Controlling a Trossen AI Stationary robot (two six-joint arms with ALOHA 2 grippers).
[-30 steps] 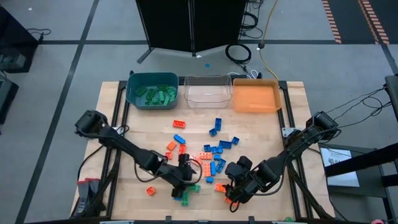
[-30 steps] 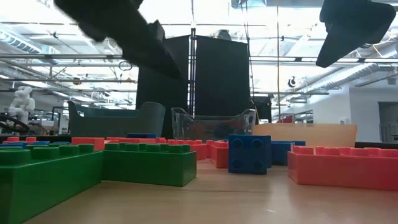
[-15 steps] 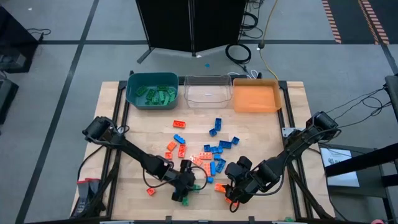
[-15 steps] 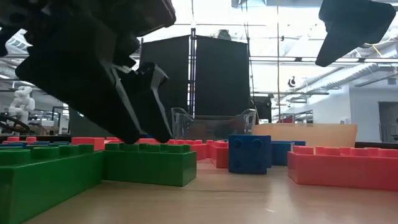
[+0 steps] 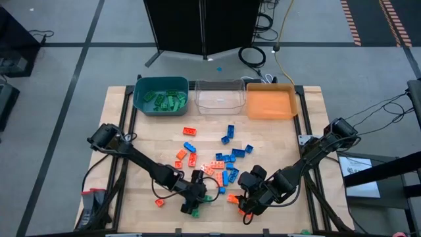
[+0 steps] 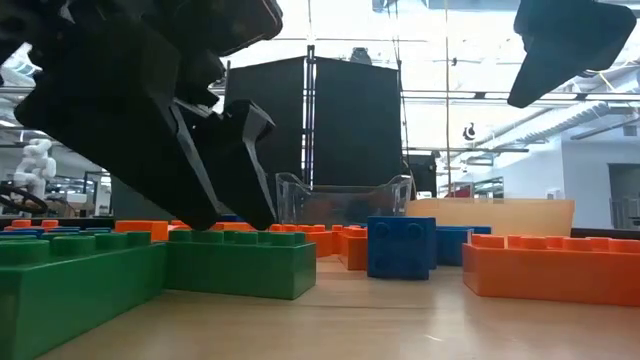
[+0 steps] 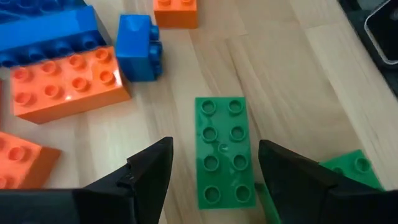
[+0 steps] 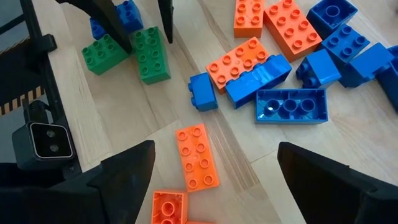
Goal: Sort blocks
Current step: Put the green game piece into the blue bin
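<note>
Green, blue and orange-red blocks [image 5: 220,164] lie loose on the wooden table's middle and near part. My left gripper [image 7: 214,144] is low at the near edge. It stands open, with one finger on each long side of a flat green block [image 7: 222,151] and a gap on both sides. That block [image 8: 151,53] rests studs up on the table beside a second green one [image 8: 106,56]. My right gripper [image 8: 217,180] hangs open above an orange-red block [image 8: 196,155], well clear of the table [image 5: 276,141].
Along the far edge stand a teal bin [image 5: 160,95] holding green blocks, a clear bin [image 5: 220,96] and an orange bin [image 5: 270,102]. A small blue block [image 7: 138,48] and orange-red blocks [image 7: 65,84] lie just beyond the left gripper. Bare wood lies at the table's left.
My left gripper has come down toward the table and tipped a little, so its fingers now stand around the green block. It is still moving. No block has moved.
</note>
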